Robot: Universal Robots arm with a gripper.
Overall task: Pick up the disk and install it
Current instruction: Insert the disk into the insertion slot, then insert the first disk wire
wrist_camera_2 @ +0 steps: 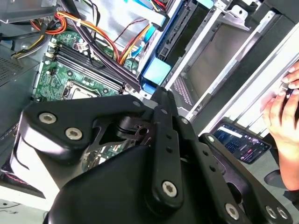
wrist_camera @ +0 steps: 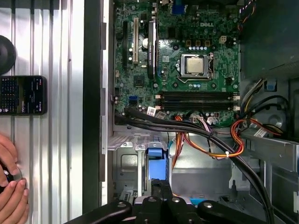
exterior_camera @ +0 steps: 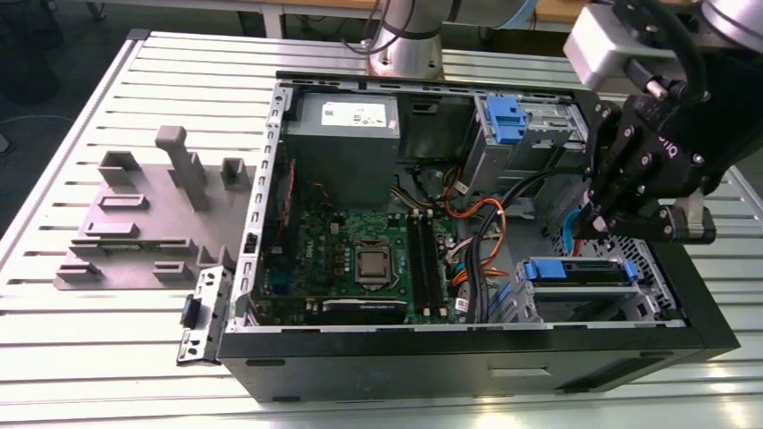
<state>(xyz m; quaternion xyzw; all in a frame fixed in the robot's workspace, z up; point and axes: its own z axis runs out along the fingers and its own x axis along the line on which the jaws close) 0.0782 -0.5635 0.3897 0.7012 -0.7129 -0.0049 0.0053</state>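
In the exterior view, the black two-finger gripper hangs above the lidless black computer case, at three o'clock from the green motherboard. Its fingers are pressed together and hold nothing. The disk, framed by its bright blue plastic carrier, sits in the grey metal drive cage at the gripper's six o'clock, near it.

In the second wrist view, the gripper tips lie just beside the disk.

In the first wrist view, the gripper and disk sit likewise, and a person's hand rests outside the case.
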